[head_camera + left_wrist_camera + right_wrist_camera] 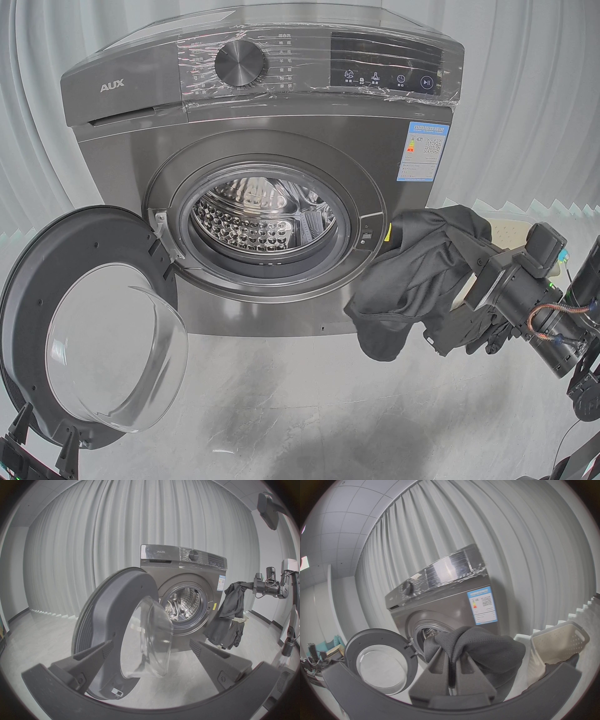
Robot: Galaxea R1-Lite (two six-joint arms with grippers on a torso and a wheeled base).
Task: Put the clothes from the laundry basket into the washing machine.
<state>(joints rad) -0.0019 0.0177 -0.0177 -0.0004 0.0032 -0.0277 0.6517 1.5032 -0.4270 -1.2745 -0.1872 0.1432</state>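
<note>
- We judge the step in hand to be the carry. The right gripper (452,662) holds a dark garment (412,275) up, clear of the laundry basket (559,645) and not yet inside the washing machine (262,125).
- The fingers of the right gripper are pressed together on a bunched fold of the garment. The rest of it drapes over them and hangs well below.
- The basket sits just behind and beside that gripper, on the side away from the machine. A bit more dark cloth seems to lie in it.
- The drum opening (262,215) lies ahead of the gripper and off to its left. The door (87,312) beyond it is swung wide.
- In our view, the next move calls for a swing leftward and forward into the opening. The gripper must go deep enough that the trailing cloth passes the rim before the fingers let go.
- The left gripper (149,642) is spread wide and holds nothing. It sits low, near the bottom edge of the door.
</note>
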